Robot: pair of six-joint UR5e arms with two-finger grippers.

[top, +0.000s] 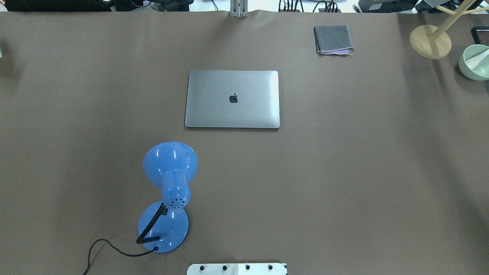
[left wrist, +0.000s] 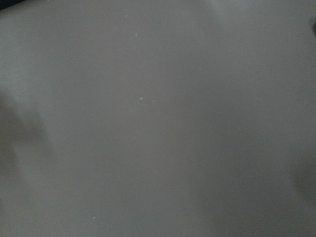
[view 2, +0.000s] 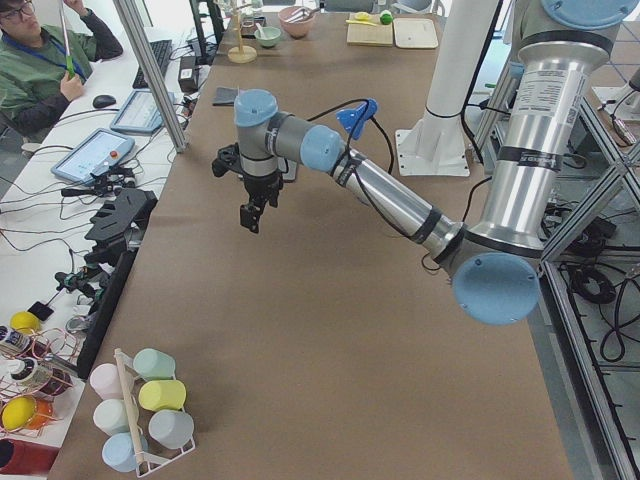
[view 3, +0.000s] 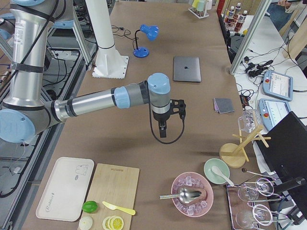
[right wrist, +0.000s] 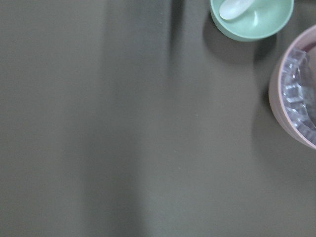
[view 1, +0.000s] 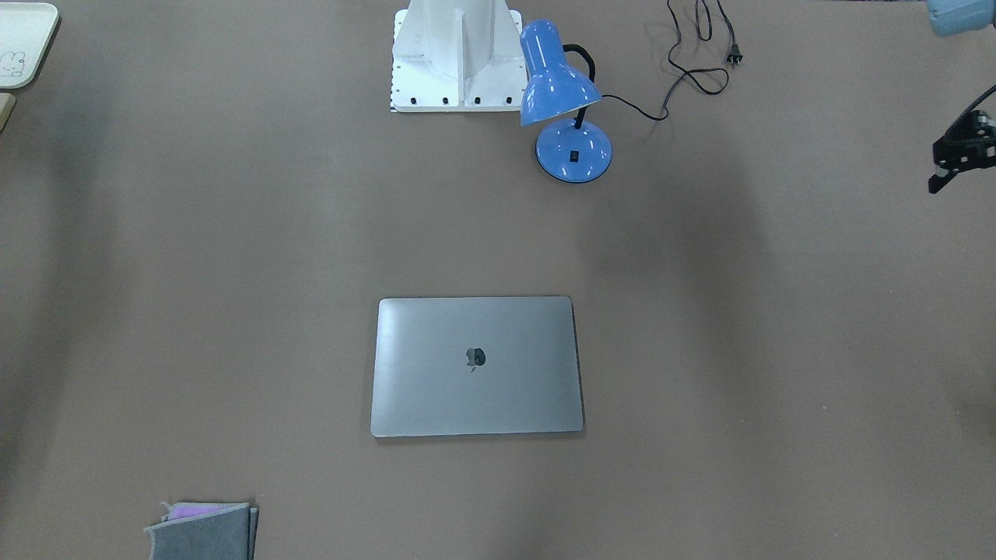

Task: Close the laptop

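– Left gripper (view 2: pixel 250 218) hangs nearest the lens in the left side view, fingers pointing down over the bare brown table (top: pixel 344 172). Are they parted or pinched?

– Parted. It is small in that view, and the front-facing view catches only a black sliver of it at the edge. I see nothing between the fingers, and its wrist camera shows only plain tabletop.

– And the right gripper (view 3: pixel 163 133)?

– There I cannot tell. It shows only in the right side view, pointing down above the table with nothing visibly held, and its spread is unreadable. Its wrist camera looks down on a mint-green bowl (right wrist: pixel 252 17) with a white spoon in it, and on the rim of a pink bowl of ice cubes (right wrist: pixel 296 94).

– Moving outward, where is the laptop (top: pixel 232 99)?

– It lies flat at mid-table with the lid down and the dark apple logo facing up. A blue desk lamp (top: pixel 170 179) stands between it and the robot's base, towards the robot's left. A folded grey felt cloth (top: pixel 333 39) lies beyond it, towards the robot's right. Lamp and cloth stand well apart from it, and so do both grippers.

– So how far along is the task?

– I judge it done. No keyboard or screen shows, and no gap is visible along the lid's edges. A hairline gap would be too fine to see here. Otherwise nothing seems left to do.
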